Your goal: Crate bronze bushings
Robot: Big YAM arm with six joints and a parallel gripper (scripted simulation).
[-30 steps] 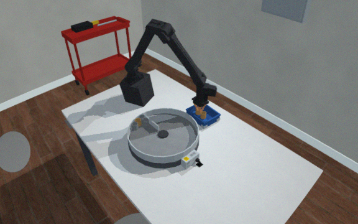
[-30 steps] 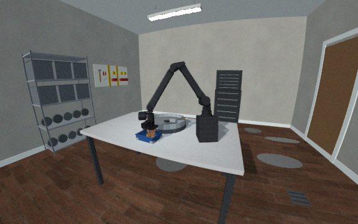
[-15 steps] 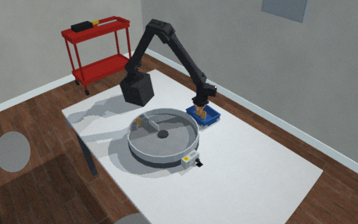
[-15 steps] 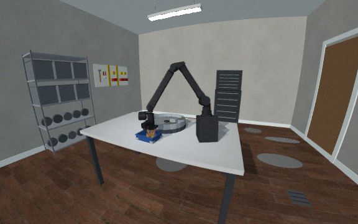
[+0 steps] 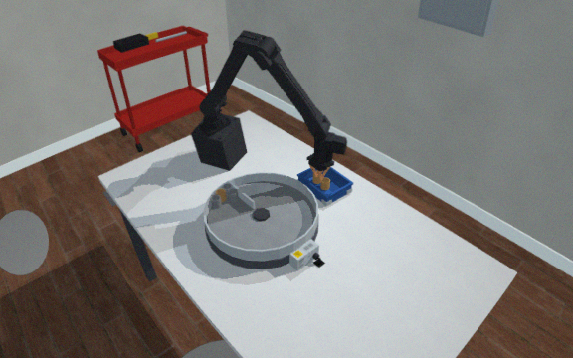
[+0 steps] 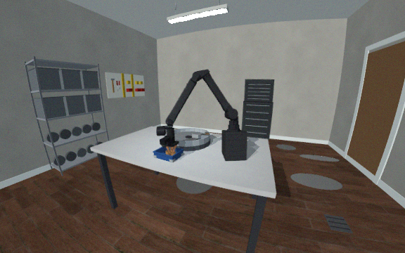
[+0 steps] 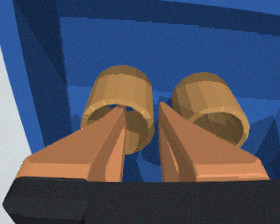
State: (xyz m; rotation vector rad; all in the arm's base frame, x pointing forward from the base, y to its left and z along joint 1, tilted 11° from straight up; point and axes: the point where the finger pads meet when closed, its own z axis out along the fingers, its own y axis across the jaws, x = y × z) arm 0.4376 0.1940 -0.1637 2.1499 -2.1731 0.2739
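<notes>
The blue crate (image 5: 325, 184) stands on the table just right of the turning table (image 5: 262, 216). In the wrist view two bronze bushings, one on the left (image 7: 120, 99) and one on the right (image 7: 212, 106), lie inside the crate (image 7: 157, 36). My gripper (image 7: 142, 111) hangs low in the crate, its fingers slightly apart over the near rim of the left bushing, with a gap showing between them. It also shows in the top view (image 5: 320, 175). One more bronze bushing (image 5: 222, 195) sits at the far left of the turning table, beside a pale grey piece (image 5: 246, 198).
The arm's black base box (image 5: 218, 141) stands behind the turning table. A small control box (image 5: 302, 255) sits at the turning table's front rim. A red cart (image 5: 159, 82) stands on the floor beyond the table. In the exterior view the crate (image 6: 167, 155) is near the table's edge.
</notes>
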